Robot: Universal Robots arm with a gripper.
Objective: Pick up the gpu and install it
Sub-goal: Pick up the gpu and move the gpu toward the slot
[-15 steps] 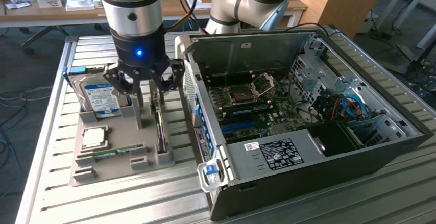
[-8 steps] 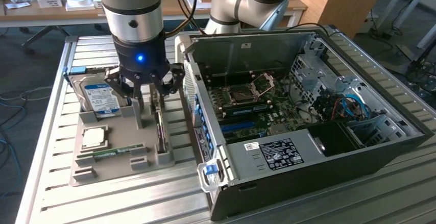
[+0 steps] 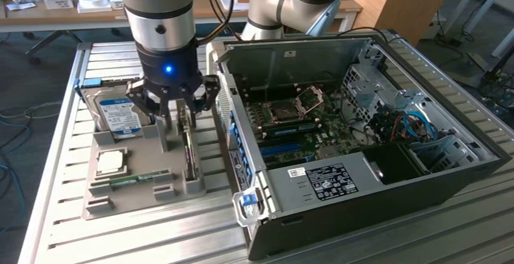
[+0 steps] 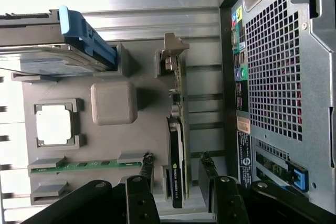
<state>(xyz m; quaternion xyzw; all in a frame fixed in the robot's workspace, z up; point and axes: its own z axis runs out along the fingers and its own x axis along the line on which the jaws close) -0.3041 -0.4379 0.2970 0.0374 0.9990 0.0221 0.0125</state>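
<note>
The gpu (image 3: pixel 189 153) stands on edge in a slot of the grey holder tray (image 3: pixel 129 202), on the side nearest the computer case. In the wrist view the gpu (image 4: pixel 177 156) is a thin green card with a dark face and a pale metal bracket at its far end. My gripper (image 3: pixel 180 112) hangs just above the card's bracket-side half. It is open, with one finger on each side of the card (image 4: pixel 177 174). A gap shows between each fingertip (image 4: pixel 147 167) and the card. Nothing is held.
The tray also holds a blue-labelled hard drive (image 3: pixel 120 113), a square processor (image 3: pixel 111 162) and a narrow RAM stick (image 3: pixel 136 180). The open computer case (image 3: pixel 449 162) lies close on the exterior view's right, its motherboard (image 3: pixel 297 125) exposed. Everything rests on a slatted metal table (image 3: pixel 56 174).
</note>
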